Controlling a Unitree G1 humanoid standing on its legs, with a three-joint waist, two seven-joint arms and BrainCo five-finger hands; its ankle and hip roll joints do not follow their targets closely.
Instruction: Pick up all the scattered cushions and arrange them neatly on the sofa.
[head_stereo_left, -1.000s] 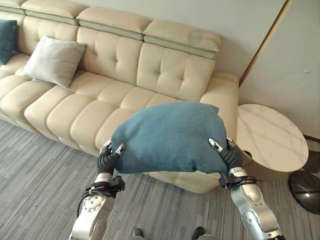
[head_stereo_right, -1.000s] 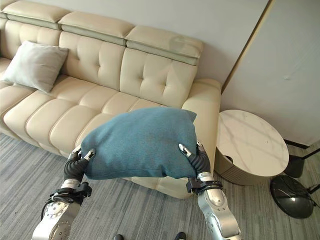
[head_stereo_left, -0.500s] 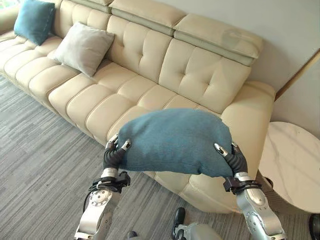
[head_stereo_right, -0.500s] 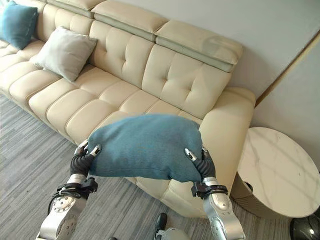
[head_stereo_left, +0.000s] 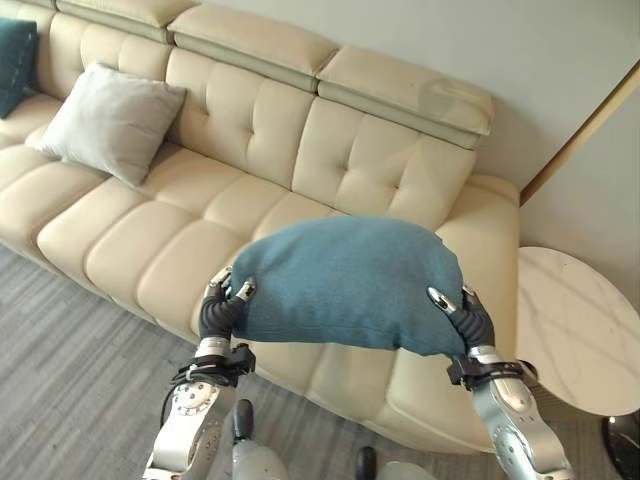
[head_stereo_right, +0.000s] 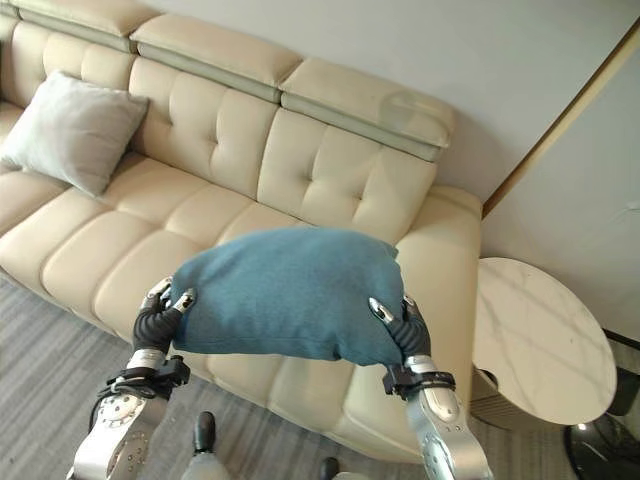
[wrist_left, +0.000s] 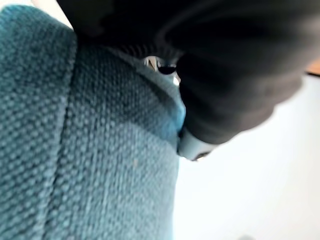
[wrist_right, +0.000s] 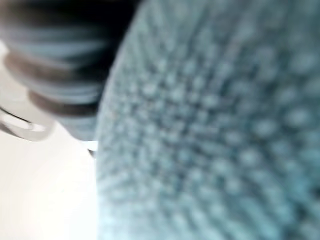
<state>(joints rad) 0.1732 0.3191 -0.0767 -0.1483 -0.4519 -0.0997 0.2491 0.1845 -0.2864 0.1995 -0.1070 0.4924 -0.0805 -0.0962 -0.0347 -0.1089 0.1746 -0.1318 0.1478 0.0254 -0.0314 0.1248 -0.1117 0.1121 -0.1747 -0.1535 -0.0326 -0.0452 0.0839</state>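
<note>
Two cushions were already on the cream tufted leather sofa (head_stereo_left: 300, 190): a pale grey square cushion (head_stereo_left: 108, 122) leaning against the backrest, and a dark teal cushion (head_stereo_left: 14, 62) at the far left edge of the left eye view. One more, a plump blue-teal woven fabric cushion (head_stereo_left: 345, 282), was in my grasp, held in the air in front of the sofa's right-hand seat. My left hand (head_stereo_left: 222, 306) and my right hand (head_stereo_left: 462, 320) each clamped one end, fingers curled over the fabric. Remaining, in my judgement: setting it on the vacant seat. Whether others lay scattered elsewhere I could not tell.
</note>
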